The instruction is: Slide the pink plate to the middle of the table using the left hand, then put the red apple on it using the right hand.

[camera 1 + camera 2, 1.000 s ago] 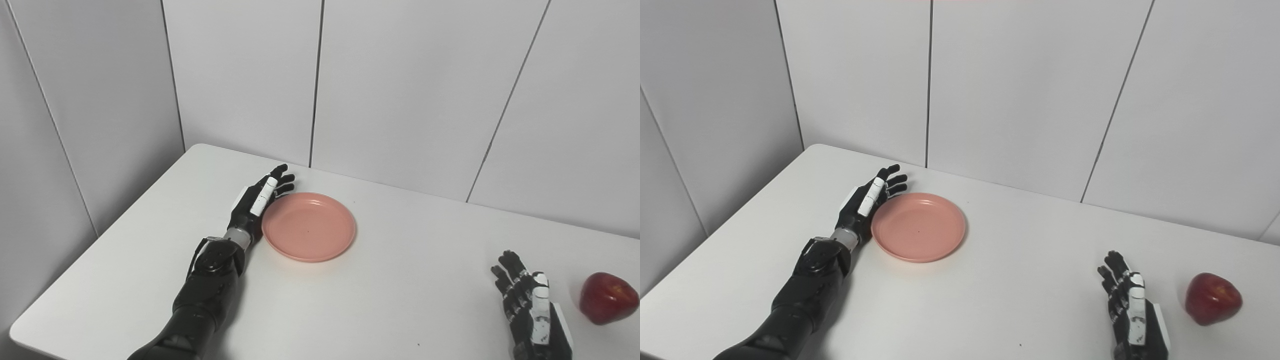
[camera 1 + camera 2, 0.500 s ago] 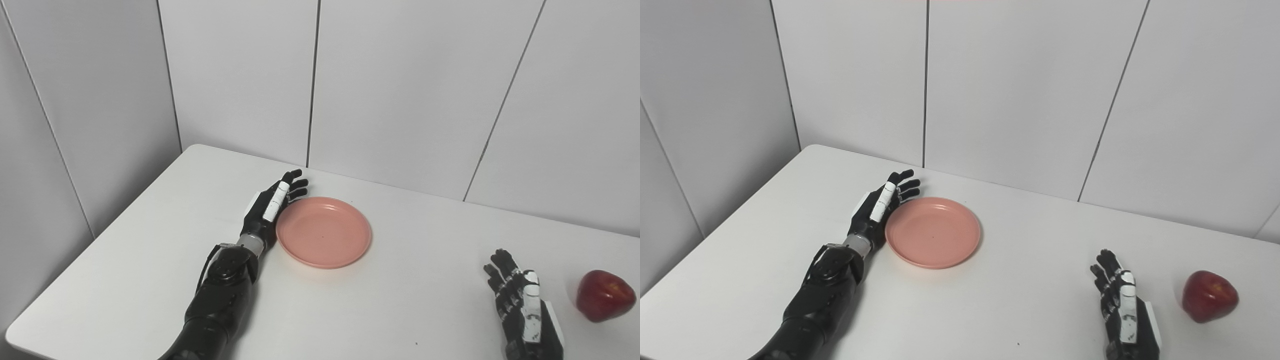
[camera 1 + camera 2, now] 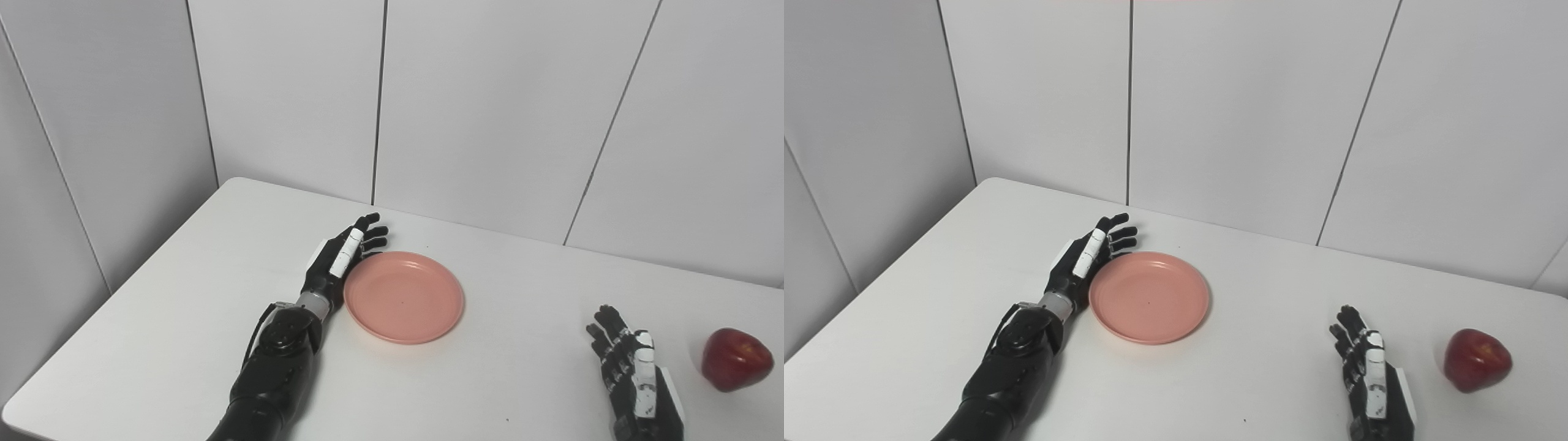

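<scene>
Left eye view is showing the left robot hand (image 3: 340, 263) lying edge-on against the left rim of the pink plate (image 3: 403, 296), its fingers stretched out and apart, holding nothing, with the fingertips reaching past the plate's far-left edge. The plate is sitting flat on the white surface (image 3: 184, 306), and nothing is lying in it: its shallow well is bare. Judging by this contact, the sliding step is the one in hand; the plate is sitting left of the surface's middle, so the push looks unfinished. The next move is likely calling for a steady sideways push away from the left robot hand, with the palm edge kept low against the rim so the plate is gliding rather than tipping or slipping under the fingers. The right robot hand (image 3: 634, 370) is waiting well to the right of the plate and nearer the camera, fingers spread and pointing away, gripping nothing. The red apple (image 3: 735, 359) is resting on the surface just right of that hand, not touching it, and well apart from the plate. Placing the apple is not yet begun.
</scene>
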You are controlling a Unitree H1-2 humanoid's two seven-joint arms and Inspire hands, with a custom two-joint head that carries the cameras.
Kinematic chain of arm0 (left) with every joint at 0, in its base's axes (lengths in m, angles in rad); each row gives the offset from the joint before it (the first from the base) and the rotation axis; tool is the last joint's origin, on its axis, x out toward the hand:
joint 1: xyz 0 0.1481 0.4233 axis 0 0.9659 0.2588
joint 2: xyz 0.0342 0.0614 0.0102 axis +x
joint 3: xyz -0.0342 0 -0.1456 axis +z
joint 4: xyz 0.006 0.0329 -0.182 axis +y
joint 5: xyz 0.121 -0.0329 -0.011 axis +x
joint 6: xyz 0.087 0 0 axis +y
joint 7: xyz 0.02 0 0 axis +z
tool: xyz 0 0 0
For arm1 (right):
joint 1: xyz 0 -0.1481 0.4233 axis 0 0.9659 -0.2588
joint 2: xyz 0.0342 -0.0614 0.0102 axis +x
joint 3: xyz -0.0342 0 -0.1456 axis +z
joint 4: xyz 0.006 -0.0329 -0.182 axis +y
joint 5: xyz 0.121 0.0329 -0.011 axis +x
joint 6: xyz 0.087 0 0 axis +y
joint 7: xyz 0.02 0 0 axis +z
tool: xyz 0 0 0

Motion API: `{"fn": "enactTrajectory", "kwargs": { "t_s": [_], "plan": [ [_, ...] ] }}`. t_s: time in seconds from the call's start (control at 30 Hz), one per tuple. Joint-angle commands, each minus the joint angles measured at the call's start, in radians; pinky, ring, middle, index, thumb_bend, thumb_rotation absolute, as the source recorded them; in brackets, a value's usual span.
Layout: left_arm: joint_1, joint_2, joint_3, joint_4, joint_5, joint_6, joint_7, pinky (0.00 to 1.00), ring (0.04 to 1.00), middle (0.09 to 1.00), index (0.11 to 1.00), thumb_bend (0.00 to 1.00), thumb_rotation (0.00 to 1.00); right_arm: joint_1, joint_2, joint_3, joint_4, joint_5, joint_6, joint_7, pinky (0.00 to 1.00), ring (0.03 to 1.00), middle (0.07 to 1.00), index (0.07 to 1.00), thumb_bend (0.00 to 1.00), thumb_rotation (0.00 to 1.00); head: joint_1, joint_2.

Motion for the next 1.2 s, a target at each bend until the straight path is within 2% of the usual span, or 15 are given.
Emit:
{"fn": "enactTrajectory", "kwargs": {
  "t_s": [0.0,0.3,0.5,0.7,1.17],
  "plan": [
    [0.020,-0.025,-0.013,0.019,0.011,-0.006,0.004,0.77,0.817,0.808,0.824,1.00,0.83,0.025,0.019,0.009,0.013,0.005,0.010,0.001,0.99,0.926,0.932,0.892,0.90,1.00,0.001,0.001],
    [0.029,-0.046,-0.028,0.035,0.022,-0.005,0.007,0.78,0.813,0.806,0.815,0.98,0.84,0.024,0.022,0.010,0.013,0.005,0.012,0.000,1.00,0.927,0.932,0.891,0.90,1.00,-0.003,0.003],
    [0.039,-0.065,-0.032,0.029,0.023,0.004,0.010,0.78,0.822,0.817,0.828,0.94,0.84,0.024,0.023,0.012,0.011,0.003,0.011,-0.001,1.00,0.929,0.933,0.891,0.89,1.00,-0.007,0.005],
    [0.049,-0.083,-0.048,0.036,0.047,-0.010,0.024,0.79,0.827,0.814,0.826,0.99,0.84,0.024,0.026,0.015,0.005,0.002,0.013,-0.001,1.00,0.927,0.932,0.893,0.89,1.00,-0.010,0.005],
    [0.067,-0.118,-0.063,0.035,0.077,-0.029,0.050,0.83,0.835,0.825,0.844,0.96,0.84,0.021,0.030,0.021,0.007,-0.003,0.015,-0.004,1.00,0.926,0.934,0.898,0.88,1.00,-0.018,0.006]
  ]
}}
